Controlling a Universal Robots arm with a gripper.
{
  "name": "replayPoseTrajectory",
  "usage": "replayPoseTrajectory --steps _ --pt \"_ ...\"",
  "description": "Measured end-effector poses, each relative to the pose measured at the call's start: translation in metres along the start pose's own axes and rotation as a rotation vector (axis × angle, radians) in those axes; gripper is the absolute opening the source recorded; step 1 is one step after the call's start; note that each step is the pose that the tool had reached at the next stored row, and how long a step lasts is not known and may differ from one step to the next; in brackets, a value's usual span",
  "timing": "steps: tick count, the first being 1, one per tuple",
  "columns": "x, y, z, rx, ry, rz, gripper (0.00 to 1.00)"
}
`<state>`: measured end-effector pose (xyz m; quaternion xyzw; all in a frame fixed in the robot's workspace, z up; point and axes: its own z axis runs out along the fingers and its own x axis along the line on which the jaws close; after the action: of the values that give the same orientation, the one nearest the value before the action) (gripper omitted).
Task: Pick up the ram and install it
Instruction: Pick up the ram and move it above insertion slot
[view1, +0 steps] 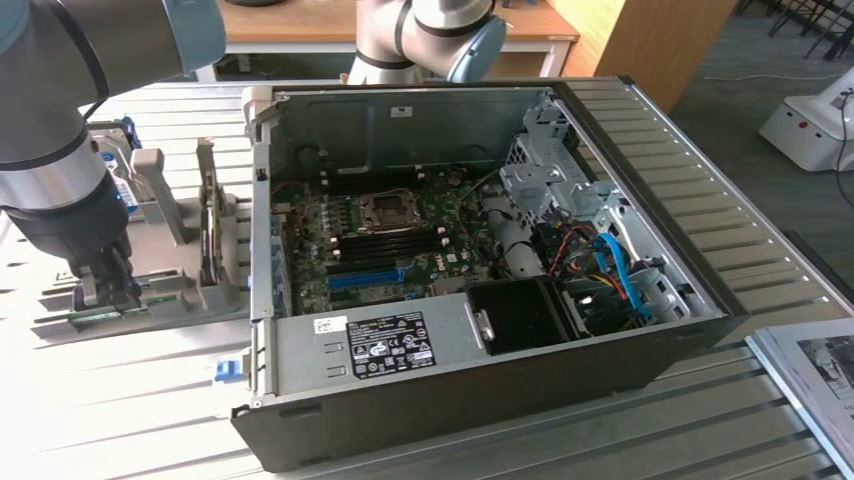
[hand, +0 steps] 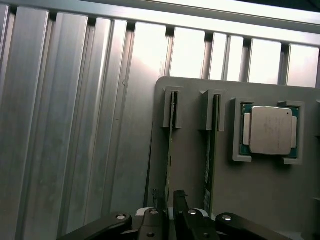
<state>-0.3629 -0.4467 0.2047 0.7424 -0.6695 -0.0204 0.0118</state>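
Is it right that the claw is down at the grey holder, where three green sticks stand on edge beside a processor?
No. The wrist view shows two green sticks, not three: the ram at the claw and the other stick. They stand on edge in the grey holder beside the processor.

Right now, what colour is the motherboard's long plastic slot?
The long plastic slot is blue, clearest in the exterior view.

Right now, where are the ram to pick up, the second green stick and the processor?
the ram (hand: 170, 150): wrist view, on its narrow edge, mid-length.
the second green stick (hand: 211, 150): wrist view, on its narrow edge.
the processor (hand: 270, 130): wrist view, centre of its metal lid.
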Motion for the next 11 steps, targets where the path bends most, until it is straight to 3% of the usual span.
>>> replayPoseTrajectory --steps 11 --pt "0.0002 -0.0001 0.0031 0.0000 -0.0001 0.000 0.21"
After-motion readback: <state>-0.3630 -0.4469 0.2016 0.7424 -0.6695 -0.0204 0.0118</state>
